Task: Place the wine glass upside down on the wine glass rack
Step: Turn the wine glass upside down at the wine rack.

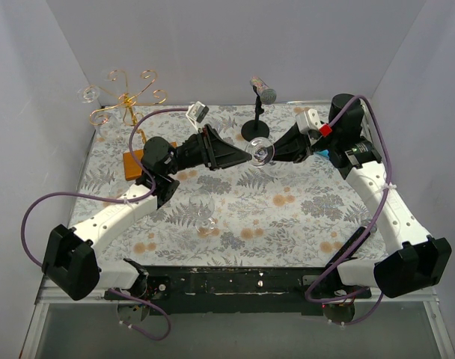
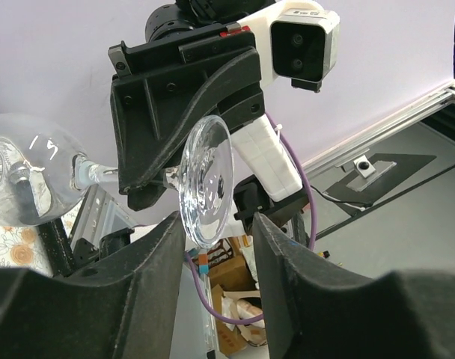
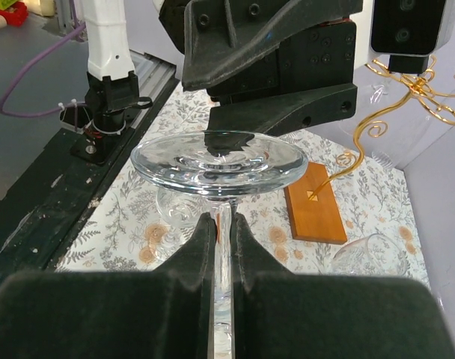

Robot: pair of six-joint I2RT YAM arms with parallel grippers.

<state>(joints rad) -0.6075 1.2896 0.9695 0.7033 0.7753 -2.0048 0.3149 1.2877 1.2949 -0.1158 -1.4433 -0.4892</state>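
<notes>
A clear wine glass [image 1: 259, 153] is held upside down in mid-air above the table's middle. My right gripper [image 1: 278, 152] is shut on its stem [image 3: 224, 239], with the round foot [image 3: 218, 161] just above the fingertips. My left gripper [image 1: 241, 155] faces it from the left and is open, and the foot [image 2: 207, 179] sits at the mouth of its fingers [image 2: 160, 247], close to the left one. The bowl [image 2: 25, 176] is below the right gripper. The gold wire wine glass rack [image 1: 129, 96] stands at the back left on its wooden base [image 1: 134, 164], and it also shows in the right wrist view [image 3: 411, 86].
One glass [image 1: 87, 93] hangs on the rack's left arm. Another glass [image 1: 205, 213] stands on the floral cloth in front of the left arm. A black microphone stand [image 1: 257, 112] is at the back centre. A further glass [image 3: 366, 254] lies near the wooden base [image 3: 315, 203].
</notes>
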